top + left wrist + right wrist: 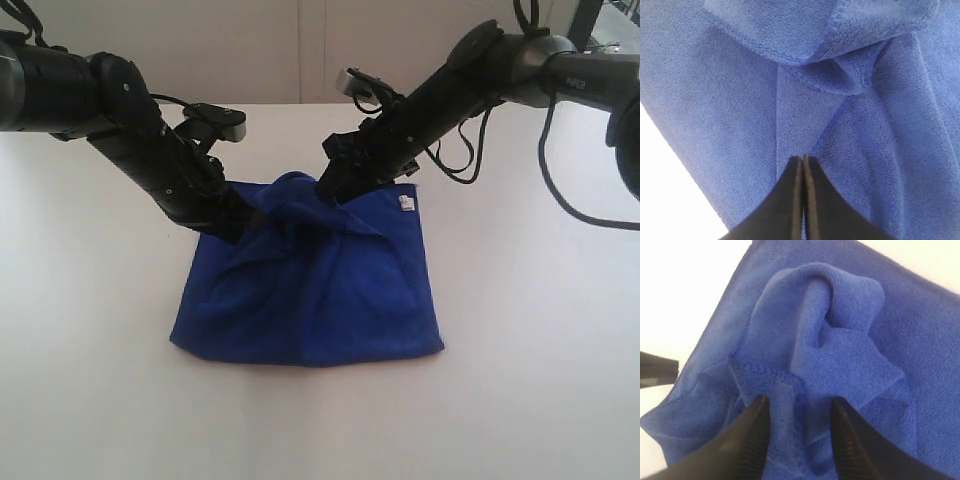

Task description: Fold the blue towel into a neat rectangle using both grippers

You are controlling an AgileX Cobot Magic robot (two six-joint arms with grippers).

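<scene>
1. Two grippers meet the blue towel (310,300) at its rumpled far edge; it lies on the white table (100,400).
2. The left gripper (803,159) is clenched; whether it pinches cloth is unclear.
3. The right gripper (799,402), jaws apart, straddles the raised ridge.

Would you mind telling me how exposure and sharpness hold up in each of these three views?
Exterior view: the table is nearly washed out, yet the blue towel keeps readable folds. Left wrist view: crisp pile, left end effector a black silhouette. Right wrist view: table blown white beyond the towel.
</scene>
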